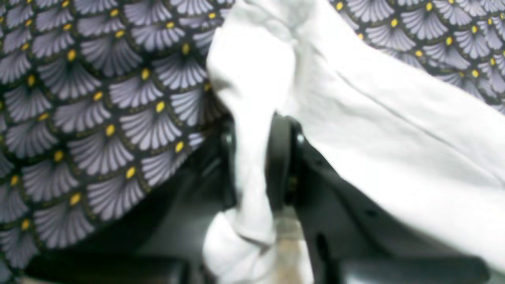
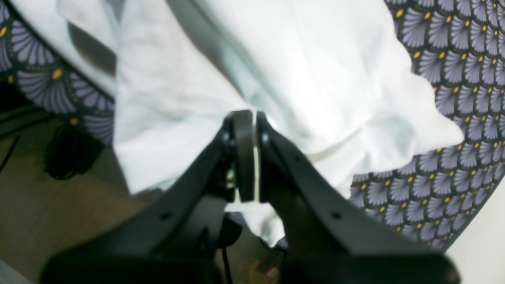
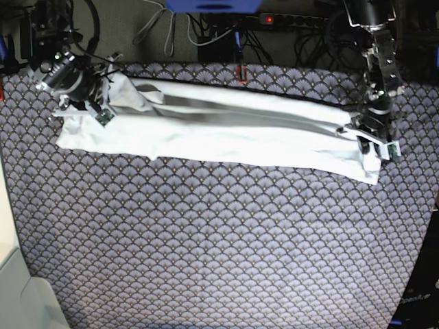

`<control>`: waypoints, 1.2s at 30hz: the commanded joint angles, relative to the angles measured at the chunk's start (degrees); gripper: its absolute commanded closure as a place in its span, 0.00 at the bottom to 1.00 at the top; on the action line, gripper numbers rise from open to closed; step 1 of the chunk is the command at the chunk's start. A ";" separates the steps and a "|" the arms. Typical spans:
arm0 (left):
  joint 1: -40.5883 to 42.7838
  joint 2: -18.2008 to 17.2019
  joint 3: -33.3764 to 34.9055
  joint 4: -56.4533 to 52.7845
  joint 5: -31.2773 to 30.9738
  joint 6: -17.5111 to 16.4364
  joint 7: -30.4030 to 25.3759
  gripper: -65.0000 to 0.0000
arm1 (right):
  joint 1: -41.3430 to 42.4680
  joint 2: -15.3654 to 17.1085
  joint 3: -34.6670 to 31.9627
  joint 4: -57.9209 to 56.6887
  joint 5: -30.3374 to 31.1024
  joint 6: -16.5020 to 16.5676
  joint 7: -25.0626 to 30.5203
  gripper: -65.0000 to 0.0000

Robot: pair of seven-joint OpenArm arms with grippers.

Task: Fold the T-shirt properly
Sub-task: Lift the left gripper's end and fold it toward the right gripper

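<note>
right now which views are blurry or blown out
Left wrist view: the left gripper is soft and blurred up close, the tablecloth sharper. Right wrist view: the T-shirt is overexposed, its folds washed out. Base view: evenly lit, sharp, slight wide-angle bend.

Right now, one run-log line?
T-shirt: long band on tablecloth | left gripper: jaws pinching shirt end | right gripper: jaws pinching other end

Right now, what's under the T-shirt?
Under the T-shirt only the purple scallop tablecloth shows, running out from most edges. The cloth beneath is covered; nothing visibly bulges. Left hand and right hand pinch its ends.
</note>
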 commanded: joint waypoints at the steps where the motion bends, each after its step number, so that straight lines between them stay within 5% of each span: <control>1: 2.67 1.14 0.92 0.45 3.14 0.71 12.77 0.99 | 0.40 0.67 0.24 0.74 0.12 -0.25 0.53 1.00; 5: 5.57 2.81 1.27 13.82 3.23 0.71 12.95 0.99 | 0.31 0.67 0.24 0.74 0.12 -0.25 0.53 1.00; 12: 5.75 3.60 7.78 33.69 3.49 0.71 24.73 0.99 | 0.40 0.67 0.24 0.74 0.12 -0.25 0.53 1.00; 22: 5.40 3.16 14.55 42.30 5.34 1.50 26.92 0.99 | 0.75 0.67 0.24 0.74 0.03 -0.25 0.53 1.00; 30: 3.64 3.69 14.64 42.39 34.00 0.89 26.13 0.99 | 0.75 1.47 0.24 0.74 0.03 -0.25 0.53 1.00; 36: 2.67 3.69 21.67 42.83 47.63 0.89 22.35 0.99 | 0.84 1.47 0.24 0.74 0.03 -0.25 0.53 1.00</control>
